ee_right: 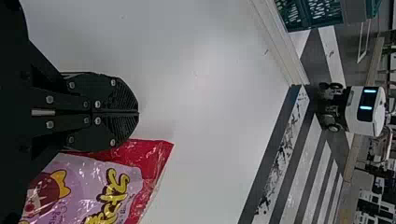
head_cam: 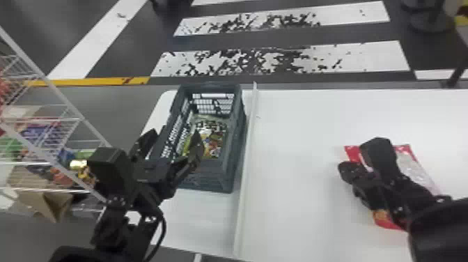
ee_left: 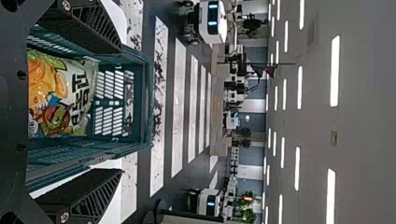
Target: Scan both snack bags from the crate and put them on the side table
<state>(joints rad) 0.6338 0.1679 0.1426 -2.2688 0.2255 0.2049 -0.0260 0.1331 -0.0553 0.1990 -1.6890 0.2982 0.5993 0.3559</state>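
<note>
There's a plump-looking snack bag (head_cam: 212, 139) lying down inside the crate (head_cam: 209, 181), shiny, yellow and green with orange rings, a little cartoon face and bold dark lettering on a pale panel; the crate is dark blue-green plastic with slotted walls, sitting at the left end of the white worktop (head_cam: 296, 139). The left tool (head_cam: 176, 134) is at the crate's near left part, fingers wide apart with nothing between them; the right tool (head_cam: 344, 167) has its fingers closed together, empty, at the left edge of the other snack bag (ee_right: 116, 186), though I can't tell whether they touch; that one lies flat on the worktop, red-edged around pale lilac, with yellow lettering and a cartoon figure in a yellow bow. A raised white strip (head_cam: 246, 156) crosses the worktop between crate and red-edged bag; to the left stands a white wire rack (head_cam: 63, 97) of colourful packets; beyond, white stripes (ee_left: 177, 116) mark the dark floor, with a white wheeled machine (ee_left: 212, 23) showing blue lights, under rows of ceiling lamps (ee_left: 335, 70).
</note>
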